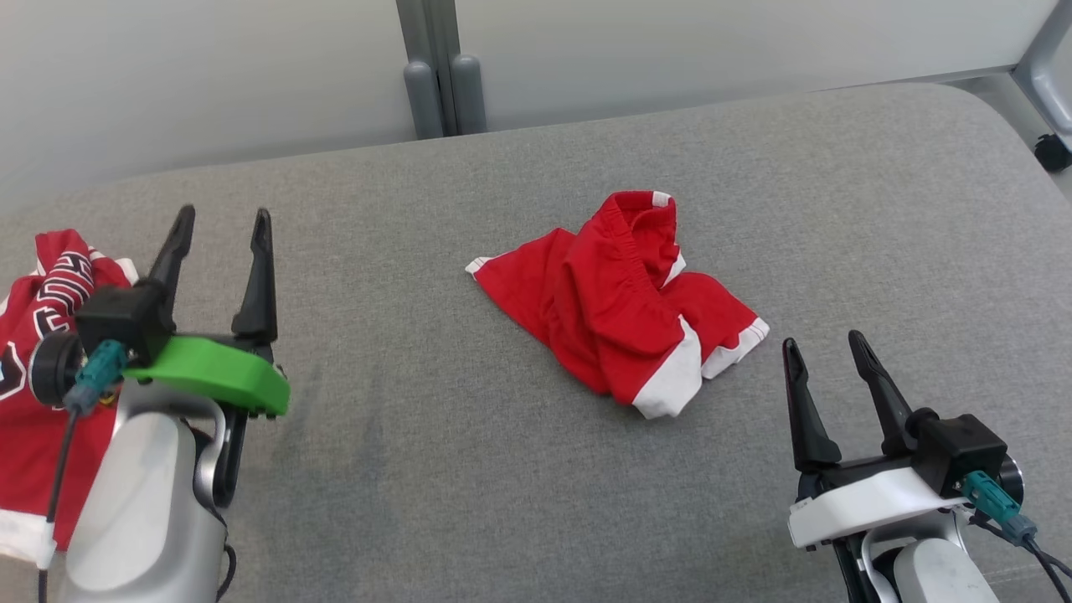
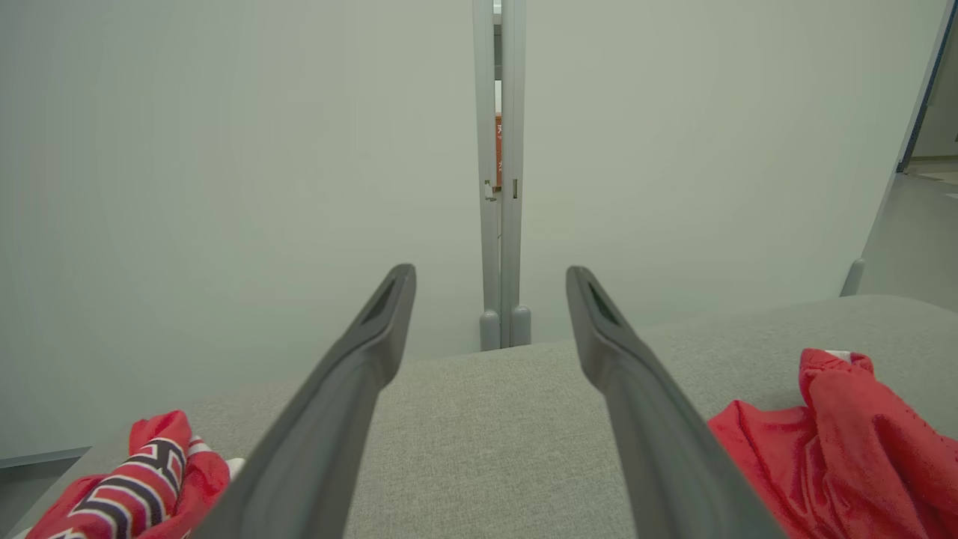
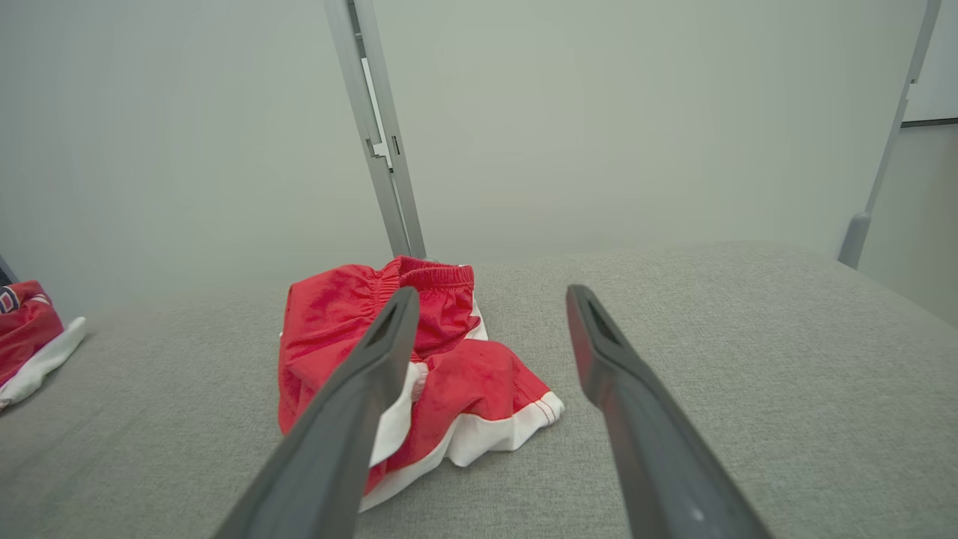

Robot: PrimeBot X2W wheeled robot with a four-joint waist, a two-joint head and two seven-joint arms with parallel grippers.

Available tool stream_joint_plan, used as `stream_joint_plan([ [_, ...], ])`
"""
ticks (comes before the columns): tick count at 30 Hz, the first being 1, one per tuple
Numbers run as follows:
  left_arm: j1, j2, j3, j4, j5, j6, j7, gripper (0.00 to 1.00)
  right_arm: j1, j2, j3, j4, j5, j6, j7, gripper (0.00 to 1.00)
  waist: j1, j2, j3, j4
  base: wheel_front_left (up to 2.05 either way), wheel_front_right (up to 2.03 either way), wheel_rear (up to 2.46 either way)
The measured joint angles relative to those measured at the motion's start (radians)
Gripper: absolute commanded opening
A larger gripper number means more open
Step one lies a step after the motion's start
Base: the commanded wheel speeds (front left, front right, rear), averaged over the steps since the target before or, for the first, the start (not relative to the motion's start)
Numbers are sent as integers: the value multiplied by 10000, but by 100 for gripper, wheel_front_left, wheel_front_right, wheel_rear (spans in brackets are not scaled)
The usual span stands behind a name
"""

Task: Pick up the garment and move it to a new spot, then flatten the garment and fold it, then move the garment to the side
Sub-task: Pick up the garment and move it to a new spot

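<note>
A wide grey cushioned surface (image 1: 469, 486) covers most of the head view, with a pale partition (image 1: 209, 75) and its two grey posts (image 1: 441, 92) along the top of the frame.

A pair of red shorts (image 1: 615, 306) lies crumpled a little right of the middle of the frame. Its gathered waistband stands up at the top of the heap. White-trimmed leg hems spill toward the lower right, and one hem corner reaches out to the left. Nothing touches the shorts.

In the lower left of the frame the left gripper (image 1: 224, 212), on a green mount, has its two dark fingers spread wide and pointing up the picture. It grips nothing and sits well apart from the shorts. Just behind it, at the left edge, lies a red jersey (image 1: 33, 394) with black-and-white lettering and a white hem.

In the lower right the right gripper (image 1: 822, 339), on a white mount, is also fully spread with nothing between its fingers. Its tips are near the lower right hem of the shorts but apart from it.

In the left wrist view the shorts fill the lower right corner and the jersey the lower left. Bare grey cushion shows between the fingers.

In the right wrist view the shorts sit left of centre, partly behind the left-hand finger, and the jersey is at the far left edge.
</note>
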Motion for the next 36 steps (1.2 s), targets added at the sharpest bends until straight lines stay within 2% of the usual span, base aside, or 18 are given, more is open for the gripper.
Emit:
stream_joint_plan([
  [10,1819,-261,230,-466,107,21,0,100,239,29,-54,268,59,2,-2,100,0,0,-463,-14,0,0,0],
  [19,3482,-535,637,-1453,134,15,0,100,424,-88,-136,466,61,2,-2,100,0,0,-761,124,0,0,0],
  [27,4107,-744,1298,-1881,132,46,0,100,547,-130,-96,548,61,2,-2,100,0,0,-909,281,0,0,0],
  [36,4313,-771,1547,-1946,201,-31,0,100,565,-203,-42,575,86,2,-2,100,0,0,-890,366,0,0,0],
])
